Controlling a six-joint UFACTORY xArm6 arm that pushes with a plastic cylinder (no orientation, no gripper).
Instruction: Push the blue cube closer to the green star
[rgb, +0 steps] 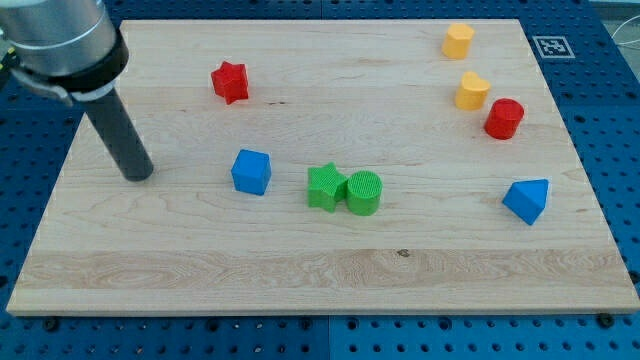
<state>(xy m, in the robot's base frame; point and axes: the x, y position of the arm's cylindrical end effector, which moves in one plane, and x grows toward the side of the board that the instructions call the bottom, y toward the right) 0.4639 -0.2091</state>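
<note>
A: What carries everything?
B: A pale wooden desk (300, 270) on a blue pegboard (610, 120), with a marker tag (549, 46) at the desk's top right corner.
A: And the arm?
B: My rod comes down from the view's top left. My tip (139, 176) rests on the desk, well to the left of the blue cube (251, 171), apart from it. This end effector is a plain rod, so nothing spreads or pinches.
A: Where is the green star (325, 187)?
B: Near the cube's right, with a gap between. A green cylinder (364, 193) touches the star's right side.
A: Others?
B: A red star (230, 82) at upper left; two yellow blocks (459, 41) (472, 90), a red cylinder (504, 118) and a blue wedge (527, 200) at the right.
</note>
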